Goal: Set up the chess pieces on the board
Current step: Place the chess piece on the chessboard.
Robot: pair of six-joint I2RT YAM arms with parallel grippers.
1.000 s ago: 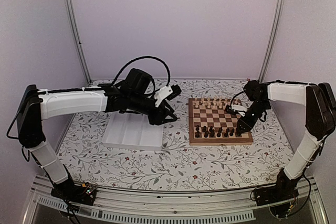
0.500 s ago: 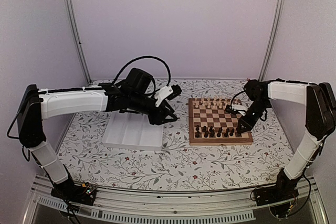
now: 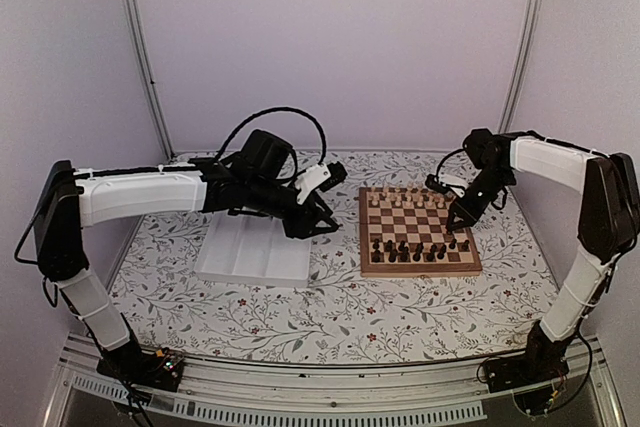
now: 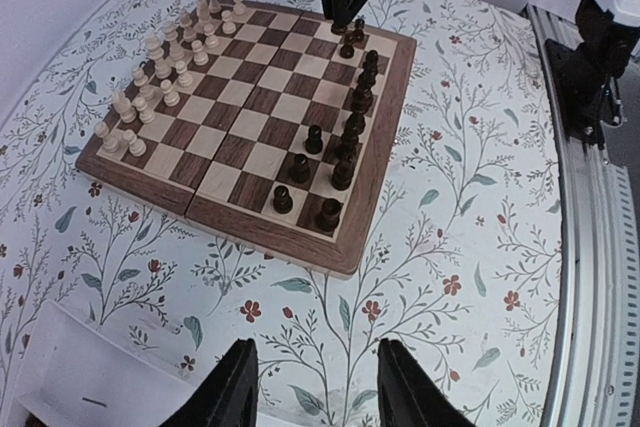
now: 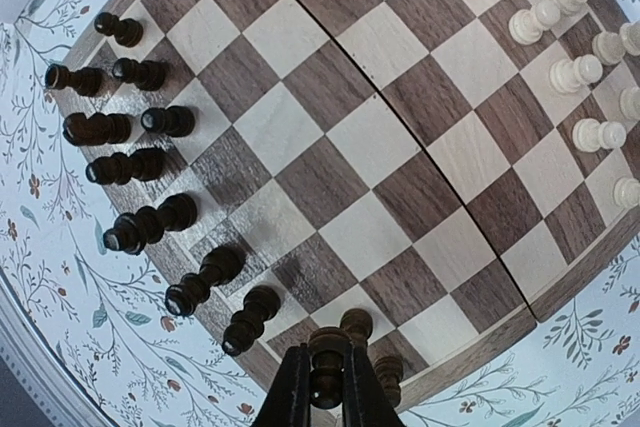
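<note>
The board lies right of centre on the flowered tablecloth. Dark chess pieces stand in its two near rows, and pale ones fill the far rows. My right gripper hangs over the board's right side, shut on a dark chess piece held upright between its fingertips. Below it, two more dark pieces stand in the second row. My left gripper hovers open over the cloth between tray and board, with nothing in it.
A white plastic tray sits left of the board, under the left arm. Pale pieces crowd the board's far side. Metal frame posts rise at the back corners, and a rail runs along the near edge.
My right gripper has shut on a dark piece at the board's near right corner and lifted it up and away from the near edge. The left arm has stayed still.
</note>
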